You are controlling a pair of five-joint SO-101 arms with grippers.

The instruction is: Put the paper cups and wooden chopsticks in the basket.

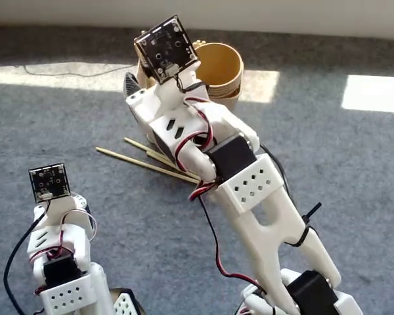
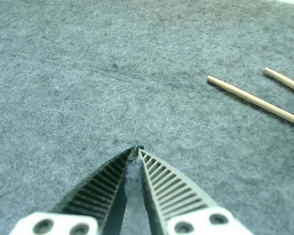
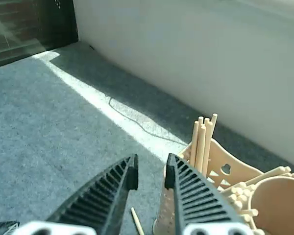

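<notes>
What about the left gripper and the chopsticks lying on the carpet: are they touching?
Apart. The left wrist view shows bare carpet between the left gripper and the nearest chopstick.

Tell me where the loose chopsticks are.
In the high view, the loose chopsticks lie on the carpet, partly under the right arm, before the basket.
</notes>
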